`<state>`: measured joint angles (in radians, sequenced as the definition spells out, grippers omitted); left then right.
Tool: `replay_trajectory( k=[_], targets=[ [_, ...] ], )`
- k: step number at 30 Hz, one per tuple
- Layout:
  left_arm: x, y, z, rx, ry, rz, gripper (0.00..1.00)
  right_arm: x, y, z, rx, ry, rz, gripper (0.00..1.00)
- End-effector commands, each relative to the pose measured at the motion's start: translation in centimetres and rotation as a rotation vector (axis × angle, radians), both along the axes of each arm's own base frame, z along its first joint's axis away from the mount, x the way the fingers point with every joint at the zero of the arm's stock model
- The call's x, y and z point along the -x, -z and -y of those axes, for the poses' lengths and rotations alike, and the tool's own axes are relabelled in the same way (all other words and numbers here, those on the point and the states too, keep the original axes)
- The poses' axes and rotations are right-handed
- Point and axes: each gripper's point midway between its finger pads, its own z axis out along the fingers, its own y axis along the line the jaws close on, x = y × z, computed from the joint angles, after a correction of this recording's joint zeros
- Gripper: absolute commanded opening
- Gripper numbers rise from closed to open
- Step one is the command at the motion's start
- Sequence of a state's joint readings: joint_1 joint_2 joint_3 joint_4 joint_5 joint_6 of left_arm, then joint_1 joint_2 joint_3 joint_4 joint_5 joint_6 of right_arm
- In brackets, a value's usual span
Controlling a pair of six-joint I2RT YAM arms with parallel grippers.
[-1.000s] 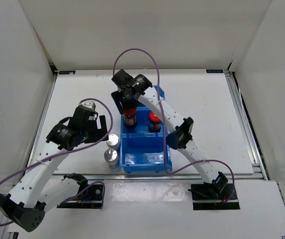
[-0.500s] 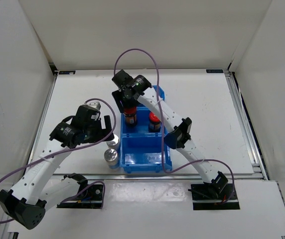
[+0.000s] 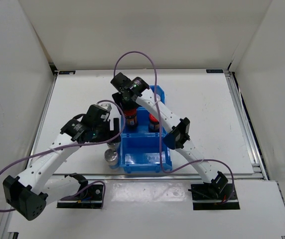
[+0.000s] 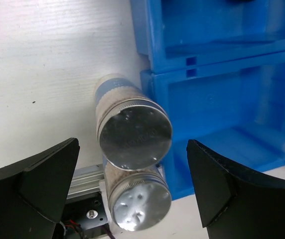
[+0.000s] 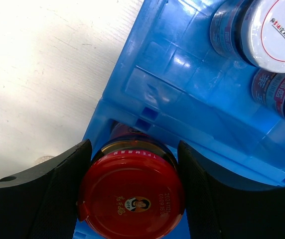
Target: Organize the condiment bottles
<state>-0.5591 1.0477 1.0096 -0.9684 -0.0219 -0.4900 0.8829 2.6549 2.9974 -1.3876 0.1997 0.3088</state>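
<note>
My right gripper point(image 5: 132, 196) is shut on a red-capped jar point(image 5: 131, 199), one of the condiment bottles, just inside the blue bin point(image 5: 182, 74). From above, that jar point(image 3: 130, 120) sits in the bin's middle compartment beside a second red-capped jar point(image 3: 154, 122). Two jars with grey-white caps bearing a red mark point(image 5: 277, 30) point(image 5: 282, 94) stand in the far compartment. My left gripper point(image 4: 132, 184) hangs open above two silver-capped jars point(image 4: 135, 134) point(image 4: 140, 204), which stand on the table against the bin's left wall, one finger to either side and touching neither.
The bin's point(image 3: 145, 168) near compartment lies close to the table's front edge, where a metal rail point(image 4: 85, 174) runs. White walls enclose the table on the left, back and right. My right arm point(image 3: 175, 132) stretches over the bin.
My left arm has swung right and toward the bin, so its open gripper now sits over the silver-capped jars. The right gripper has kept its hold with hardly any movement.
</note>
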Motion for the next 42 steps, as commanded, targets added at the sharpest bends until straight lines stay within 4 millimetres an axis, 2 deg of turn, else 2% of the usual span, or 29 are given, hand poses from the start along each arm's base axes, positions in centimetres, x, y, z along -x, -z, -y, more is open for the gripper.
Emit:
replay_trajectory(
  k=[1,6,8,17,19,20,24,27,28,30,31,32,33,34,35,36,37,39,40,42],
  targets=[
    [0.2,1.4,-0.4,-0.048,0.016,-0.026,1.00,2.9,1.7,4.9,0.175,0.041,-0.161,0.15],
    [-0.3,1.6,-0.1,-0.038,0.008,-0.020,1.00,2.6,2.2,5.2,0.179,0.060,-0.170,0.23],
    [-0.2,1.6,0.1,-0.032,0.013,-0.024,1.00,2.8,2.6,5.4,0.194,0.060,-0.183,0.30],
    [-0.6,2.3,0.5,-0.036,0.019,-0.045,1.00,3.4,3.4,5.7,0.185,0.068,-0.262,0.28],
    [-0.7,2.4,0.4,-0.042,0.014,-0.041,1.00,3.3,3.4,6.3,0.215,0.089,-0.250,0.23],
    [-0.9,2.5,0.5,-0.042,0.014,-0.041,1.00,3.2,2.9,6.4,0.212,0.091,-0.235,0.23],
    [-1.1,2.6,0.7,-0.042,0.014,-0.041,1.00,3.8,2.9,6.9,0.214,0.104,-0.280,0.25],
    [-1.2,2.6,0.5,-0.049,0.009,-0.037,0.99,3.6,2.3,6.5,0.201,0.098,-0.250,0.26],
    [-1.4,2.6,0.6,-0.044,0.008,-0.029,0.99,4.1,2.7,7.0,0.226,0.099,-0.270,0.26],
    [-1.4,2.6,0.6,-0.044,0.008,-0.029,0.99,3.6,3.1,7.3,0.202,0.129,-0.296,0.26],
    [-1.5,2.6,0.5,-0.051,0.003,-0.024,0.99,4.6,3.7,8.4,0.240,0.131,-0.328,0.26],
    [-1.5,2.6,0.5,-0.051,0.002,-0.024,0.99,3.7,4.1,7.4,0.185,0.128,-0.282,0.26],
    [-1.5,2.6,0.5,-0.051,0.002,-0.024,0.99,3.9,4.2,7.5,0.164,0.112,-0.272,0.26],
    [-1.6,2.6,0.4,-0.058,-0.003,-0.020,0.99,4.1,1.6,7.6,0.096,0.108,-0.214,0.26],
    [-1.4,2.7,0.2,-0.063,-0.002,-0.028,0.99,4.4,3.4,8.6,0.100,0.132,-0.225,0.26],
    [-1.4,2.7,0.2,-0.063,-0.002,-0.028,0.99,4.4,3.0,9.3,0.083,0.142,-0.226,0.26],
    [-1.5,2.7,0.1,-0.070,-0.008,-0.023,0.99,4.8,1.8,9.4,0.055,0.136,-0.217,0.26],
    [-1.6,2.4,0.0,-0.067,-0.021,-0.012,0.99,5.4,1.7,10.2,0.068,0.104,-0.211,0.28],
    [-1.6,2.4,0.0,-0.067,-0.021,-0.012,0.99,6.0,1.7,9.6,0.068,0.060,-0.197,0.28],
    [-1.6,2.4,0.0,-0.062,-0.029,-0.015,0.99,5.6,1.2,8.5,0.050,0.009,-0.112,0.29]
  ],
)
